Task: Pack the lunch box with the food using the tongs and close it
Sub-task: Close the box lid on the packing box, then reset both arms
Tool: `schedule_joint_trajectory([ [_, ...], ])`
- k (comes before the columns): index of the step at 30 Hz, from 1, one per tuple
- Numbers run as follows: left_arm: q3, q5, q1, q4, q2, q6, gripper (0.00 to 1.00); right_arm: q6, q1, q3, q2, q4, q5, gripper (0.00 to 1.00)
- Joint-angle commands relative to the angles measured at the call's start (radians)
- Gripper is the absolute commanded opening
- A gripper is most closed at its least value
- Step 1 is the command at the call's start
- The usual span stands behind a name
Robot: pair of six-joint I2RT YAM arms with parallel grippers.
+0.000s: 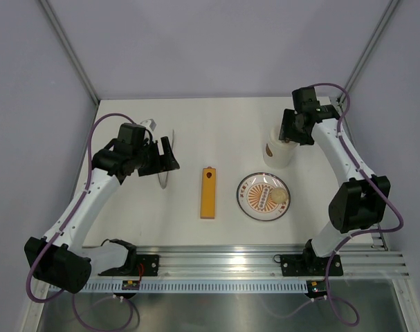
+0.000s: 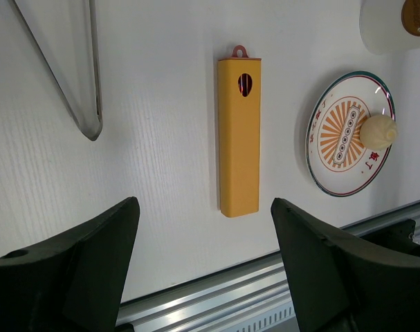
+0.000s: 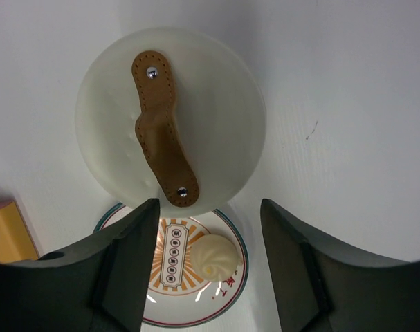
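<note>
The lunch box (image 1: 279, 153) is a white tub at the back right, and a brown strap runs across its round lid (image 3: 161, 128). My right gripper (image 3: 208, 207) hangs open just above it with nothing between the fingers. The only food in view is a pale bun (image 1: 279, 197) lying on the patterned plate (image 1: 245, 204), also seen as the bun (image 3: 211, 257) in the right wrist view. The grey metal tongs (image 2: 85, 104) lie on the table at the left. My left gripper (image 2: 203, 207) is open and empty beside the tongs (image 1: 165, 181).
A long flat orange bar (image 1: 208, 192) lies between the tongs and the plate. The metal rail (image 1: 216, 263) runs along the near edge of the table. White walls close off the back and both sides.
</note>
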Motion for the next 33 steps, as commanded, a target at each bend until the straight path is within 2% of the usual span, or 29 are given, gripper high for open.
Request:
schedule_joint_trajectory([
  [1,0.002,0.026,0.004,0.030,-0.008,0.011,0.80,-0.012,0.000,0.102,-0.066,-0.083,0.037,0.71],
  [4,0.005,0.023,0.004,0.029,-0.008,0.011,0.80,-0.009,0.002,0.142,-0.107,-0.107,0.052,0.80],
  [5,0.007,0.022,0.002,0.029,-0.008,0.009,0.80,-0.006,0.002,0.159,-0.121,-0.110,0.076,0.92],
  [7,0.016,0.029,0.004,0.023,-0.013,0.000,0.80,0.017,0.002,0.167,-0.158,-0.108,0.121,0.99],
  [13,0.058,0.022,0.004,-0.003,-0.028,0.001,0.81,0.105,0.002,0.032,-0.322,-0.074,0.233,0.99],
  [16,0.084,0.021,0.002,-0.008,-0.037,0.005,0.82,0.215,0.002,-0.132,-0.429,-0.053,0.230,0.99],
  [22,0.139,-0.003,0.002,-0.020,-0.043,0.024,0.85,0.301,0.000,-0.362,-0.623,-0.067,0.287,0.99],
  [33,0.228,-0.049,0.004,-0.039,-0.037,0.064,0.89,0.402,0.002,-0.523,-0.740,-0.107,0.310,0.99],
])
